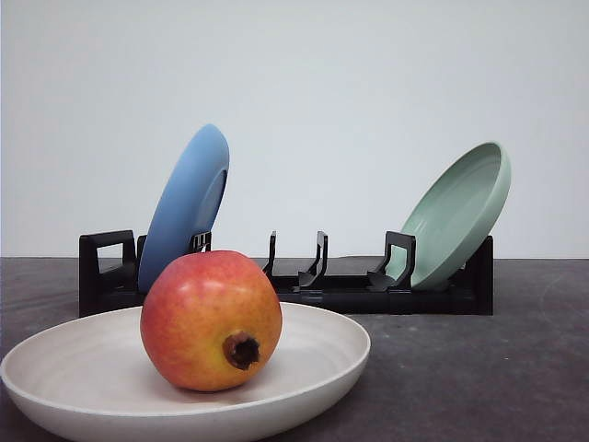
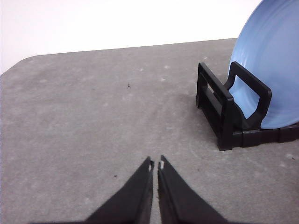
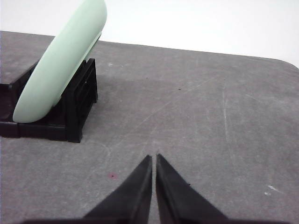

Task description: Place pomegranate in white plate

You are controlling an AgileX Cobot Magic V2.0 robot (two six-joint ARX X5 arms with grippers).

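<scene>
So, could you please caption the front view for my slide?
Pomegranate resting in the white plate, before a black rack holding blue and green plates.

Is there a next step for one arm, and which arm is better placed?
Neither arm: the pomegranate already rests in the white plate. The left gripper and right gripper are both shut over bare table.

Even, diffuse light fills all three views, and the pale wall behind is nearly washed out. Shadows are soft: a faint one lies under the pomegranate inside the white plate. The front view's lower edge looks slightly soft; the wrist views are sharp except at the blurred gripper fingers, without glare.
</scene>
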